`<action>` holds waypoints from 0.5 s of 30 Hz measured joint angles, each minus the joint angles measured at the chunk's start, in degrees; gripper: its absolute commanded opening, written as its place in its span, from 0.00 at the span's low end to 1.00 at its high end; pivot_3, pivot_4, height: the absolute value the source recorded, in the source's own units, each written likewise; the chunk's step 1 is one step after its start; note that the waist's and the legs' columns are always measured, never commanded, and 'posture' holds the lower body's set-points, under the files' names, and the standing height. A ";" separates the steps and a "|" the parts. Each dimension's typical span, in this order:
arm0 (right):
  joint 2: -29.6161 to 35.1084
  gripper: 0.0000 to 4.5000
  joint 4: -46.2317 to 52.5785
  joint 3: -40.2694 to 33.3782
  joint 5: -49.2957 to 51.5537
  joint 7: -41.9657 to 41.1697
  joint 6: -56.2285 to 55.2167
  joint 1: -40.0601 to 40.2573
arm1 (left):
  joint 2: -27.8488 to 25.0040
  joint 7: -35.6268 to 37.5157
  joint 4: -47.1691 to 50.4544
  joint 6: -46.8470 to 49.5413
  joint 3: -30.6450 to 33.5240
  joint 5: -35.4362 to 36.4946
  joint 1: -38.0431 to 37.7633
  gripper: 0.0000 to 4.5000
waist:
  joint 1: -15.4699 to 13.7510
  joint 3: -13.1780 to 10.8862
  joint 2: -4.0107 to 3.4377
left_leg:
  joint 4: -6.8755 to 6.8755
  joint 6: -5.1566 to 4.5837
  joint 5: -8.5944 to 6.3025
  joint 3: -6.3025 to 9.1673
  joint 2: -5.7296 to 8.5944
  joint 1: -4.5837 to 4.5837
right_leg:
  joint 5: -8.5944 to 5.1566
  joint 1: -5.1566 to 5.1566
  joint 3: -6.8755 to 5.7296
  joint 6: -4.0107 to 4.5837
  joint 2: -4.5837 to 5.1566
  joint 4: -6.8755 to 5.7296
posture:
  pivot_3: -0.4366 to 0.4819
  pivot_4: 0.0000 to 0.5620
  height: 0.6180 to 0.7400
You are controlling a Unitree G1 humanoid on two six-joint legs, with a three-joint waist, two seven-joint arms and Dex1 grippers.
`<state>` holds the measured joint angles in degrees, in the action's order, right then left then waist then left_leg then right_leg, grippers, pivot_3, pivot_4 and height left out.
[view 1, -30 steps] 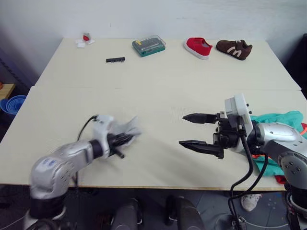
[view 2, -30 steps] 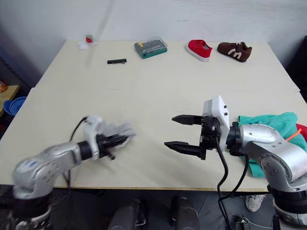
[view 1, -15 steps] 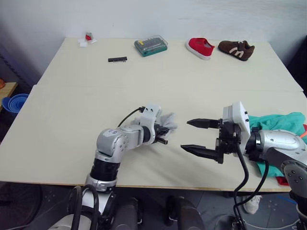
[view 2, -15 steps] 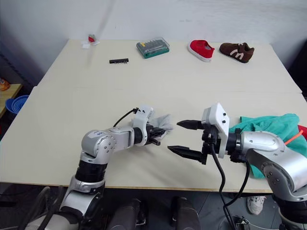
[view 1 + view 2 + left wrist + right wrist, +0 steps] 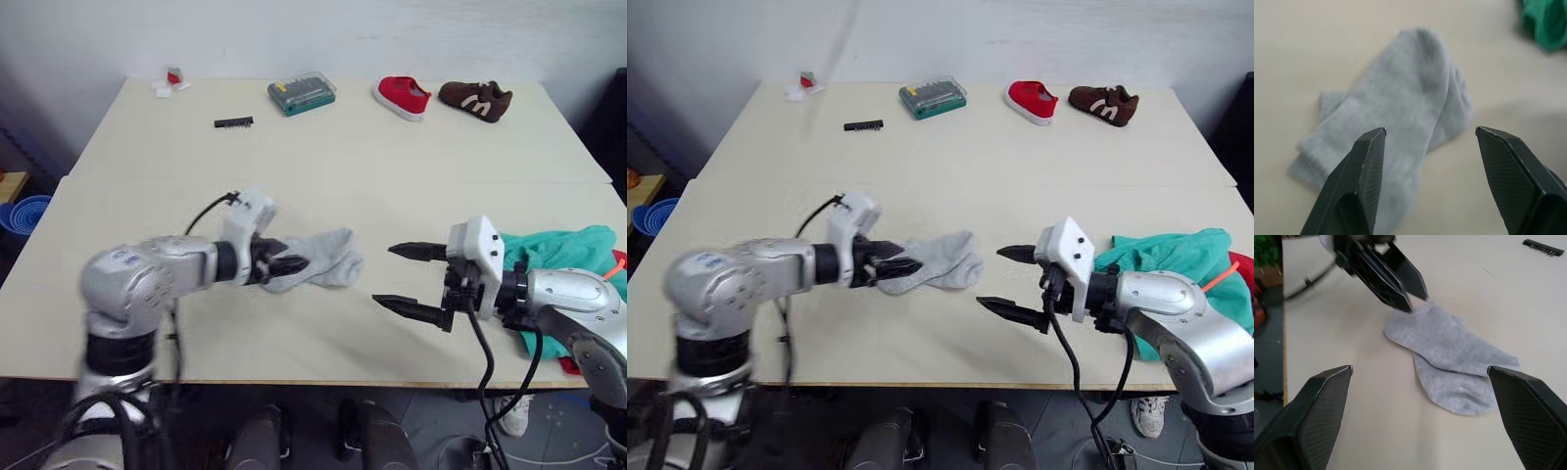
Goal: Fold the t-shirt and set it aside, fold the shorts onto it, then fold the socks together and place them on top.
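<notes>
1. The socks (image 5: 933, 262), a pale grey pair lying one over the other, rest flat near the middle of the cream surface (image 5: 950, 157), with the left end effector (image 5: 893, 265) at their cuff end, at about 9 o'clock from the pile.
2. Soft, thin and very light by the look of them, the socks would likely drape and slide rather than resist; the ribbed cuffs, where both layers overlap, look the surest place to pinch so the pair lifts as one.
3. The left end effector's black fingers stand apart in the left wrist view, straddling the socks without clamping them.
4. The right end effector (image 5: 1011, 282) hangs at 3 o'clock from the socks, jaws spread wide and empty, a bare strip of surface between it and the toes.
5. The shorts (image 5: 1176, 259), teal and crumpled, lie heaped at the surface's right edge behind the right arm, with a red scrap beside them that may be the t-shirt.
6. The right wrist view shows the two socks' offset outlines and the left fingers at the cuff; the head views add the far-edge clutter: a red shoe (image 5: 402, 97), a brown shoe (image 5: 475, 98) and a green bit case (image 5: 302, 93).
</notes>
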<state>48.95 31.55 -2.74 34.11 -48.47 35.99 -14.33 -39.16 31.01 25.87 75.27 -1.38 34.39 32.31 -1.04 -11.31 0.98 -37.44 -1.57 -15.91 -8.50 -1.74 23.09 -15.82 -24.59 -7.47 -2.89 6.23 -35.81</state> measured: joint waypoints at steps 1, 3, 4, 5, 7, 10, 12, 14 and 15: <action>0.05 1.00 -1.29 1.33 -2.49 -0.25 -1.76 -0.50 | -4.14 3.58 -0.09 -5.39 -2.48 -2.09 -2.11 0.68 | 0.02 0.00 0.00 | -0.01 0.02 0.00 -0.02 0.01 -0.01 | -0.01 -0.02 0.00 0.01 0.00 0.01 | 0.48 0.27 1.00; -0.04 1.00 -3.87 4.53 -6.73 -0.78 -4.89 -2.21 | -10.18 9.67 -2.14 -16.57 -7.23 -7.13 -4.97 0.68 | -0.12 0.00 0.00 | 0.01 0.02 -0.01 -0.04 0.01 0.02 | -0.02 -0.04 0.01 0.05 0.02 0.03 | 0.48 0.27 1.00; -0.30 1.00 -5.16 6.28 -8.88 -1.09 -6.56 -3.61 | -11.97 12.03 -3.39 -21.86 -8.82 -9.59 -6.06 0.68 | -0.17 0.00 0.00 | 0.02 0.02 -0.01 -0.04 0.00 0.03 | -0.02 -0.05 0.00 0.06 0.02 0.07 | 0.48 0.27 1.00; -0.51 1.00 -6.87 8.35 -11.56 -1.62 -8.84 -5.49 | -13.15 14.34 -5.29 -27.38 -10.32 -12.07 -6.84 0.68 | -0.26 -0.01 -0.01 | 0.03 0.00 -0.01 -0.03 0.01 0.05 | -0.03 -0.07 -0.01 0.07 0.06 0.09 | 0.48 0.27 1.00; -1.37 1.00 -10.23 11.74 -16.13 -2.45 -12.77 -8.98 | -13.24 16.89 -7.78 -34.26 -11.69 -15.16 -7.67 0.68 | -0.28 -0.01 -0.01 | 0.05 -0.03 -0.03 0.01 0.00 0.11 | -0.02 -0.08 -0.02 0.07 0.08 0.17 | 0.48 0.27 1.00; -3.36 1.00 -16.09 16.10 -22.08 -3.44 -18.02 -13.60 | -11.89 18.50 -10.90 -40.63 -13.18 -18.52 -7.87 0.68 | -0.18 -0.01 -0.01 | 0.06 -0.30 0.07 0.00 0.00 0.16 | -0.02 -0.11 -0.04 0.05 0.08 0.17 | 0.48 0.27 1.00; -4.95 1.00 -21.46 19.20 -26.62 -4.05 -22.17 -17.66 | -9.98 18.53 -12.84 -43.21 -13.58 -20.39 -7.49 0.68 | -0.07 -0.01 -0.01 | 0.02 -0.39 0.11 -0.05 0.00 0.20 | -0.02 -0.14 -0.07 0.05 0.06 0.14 | 0.48 0.27 1.00; -6.04 1.00 -27.64 22.26 -31.75 -4.84 -27.89 -22.08 | -8.06 18.61 -14.30 -45.35 -14.73 -22.18 -6.78 0.68 | 0.15 -0.01 -0.01 | -0.02 -0.43 0.13 -0.07 0.01 0.20 | -0.01 -0.13 -0.09 0.03 0.05 0.11 | 0.48 0.27 1.00; -6.52 0.96 -30.41 23.02 -33.79 -5.15 -30.66 -23.60 | -7.31 18.85 -14.93 -46.24 -15.35 -22.90 -6.52 0.69 | 0.35 -0.01 -0.01 | -0.04 -0.43 0.14 -0.08 0.00 0.20 | -0.01 -0.11 -0.09 0.02 0.03 0.09 | 0.48 0.27 1.00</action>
<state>42.43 1.15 20.28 0.32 -53.62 5.33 -37.93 -46.47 49.86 10.94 29.04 -16.74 11.49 25.79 -0.69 -11.32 0.97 -37.47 -2.00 -15.77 -8.57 -1.74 23.28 -15.83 -24.70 -7.56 -2.87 6.26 -35.72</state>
